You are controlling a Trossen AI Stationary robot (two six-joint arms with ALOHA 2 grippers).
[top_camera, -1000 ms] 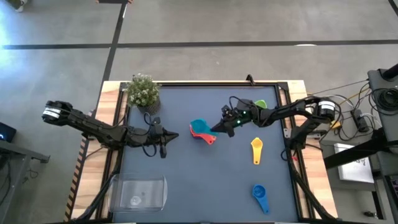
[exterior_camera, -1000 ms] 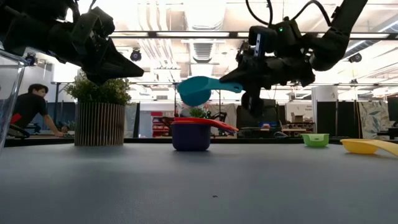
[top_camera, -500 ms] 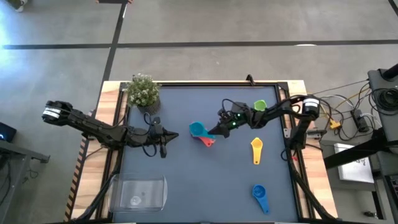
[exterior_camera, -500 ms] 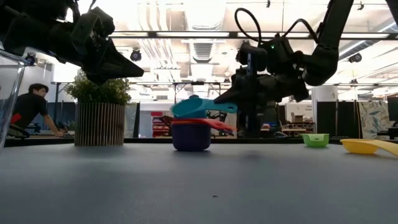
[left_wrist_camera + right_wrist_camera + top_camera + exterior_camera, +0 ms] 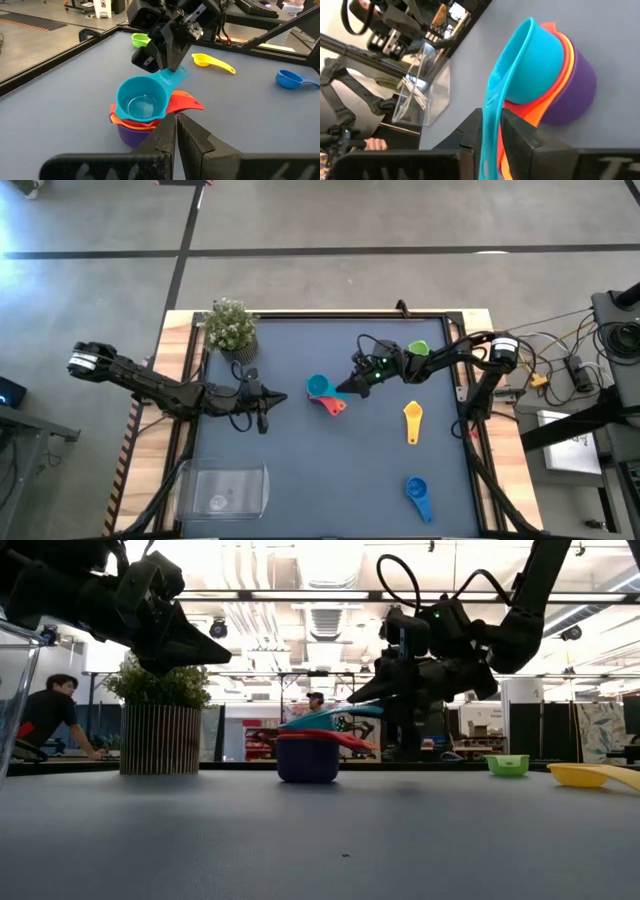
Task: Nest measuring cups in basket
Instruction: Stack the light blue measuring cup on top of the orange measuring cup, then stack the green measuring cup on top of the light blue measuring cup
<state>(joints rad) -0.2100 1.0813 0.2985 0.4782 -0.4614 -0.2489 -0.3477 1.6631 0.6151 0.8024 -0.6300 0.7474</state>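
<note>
The right gripper pinches the flat handle of the light blue plastic measuring cup, seated atop the stack beside the potted plant; light, stiff, probably slippery; left gripper pressed together.

Two dark jointed arms, black looped cables, silver-white wrist collars, green indicator light on right arm.

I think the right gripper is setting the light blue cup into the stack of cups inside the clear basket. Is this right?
Not quite. The right gripper is setting the light blue cup into the stack, but the stack stands on the bare table, far from the clear basket. The high view shows this.
</note>
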